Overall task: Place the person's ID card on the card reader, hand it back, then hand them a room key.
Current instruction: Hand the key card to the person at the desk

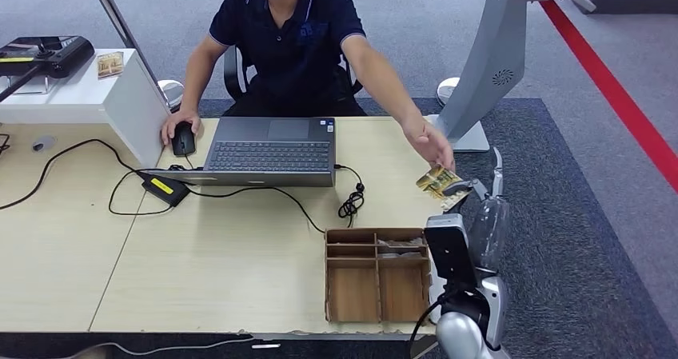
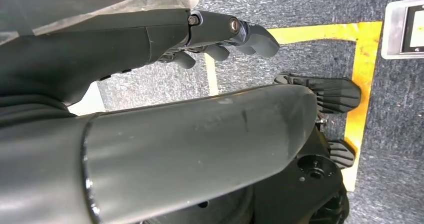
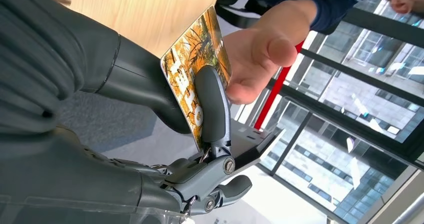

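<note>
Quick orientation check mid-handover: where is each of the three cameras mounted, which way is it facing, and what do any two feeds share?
Head view: high on the robot, looking down at the desk, laptop, person; right hand shows.
Left wrist view: behind the hanging left hand, facing carpet and yellow floor tape.
Right wrist view: behind the right hand, facing the card and person's hand.
Shared: head and right wrist both show card and person's hand.

A reception or front-desk office: a long pale wooden counter (image 1: pixel 72 247) carries an open grey laptop (image 1: pixel 269 151), a black computer mouse (image 1: pixel 183 140) and a brown wooden compartment tray (image 1: pixel 376 275); grey carpet floor (image 1: pixel 576 239) with a red stripe (image 1: pixel 616 95); a tall grey kiosk stand (image 1: pixel 488 63).
</note>
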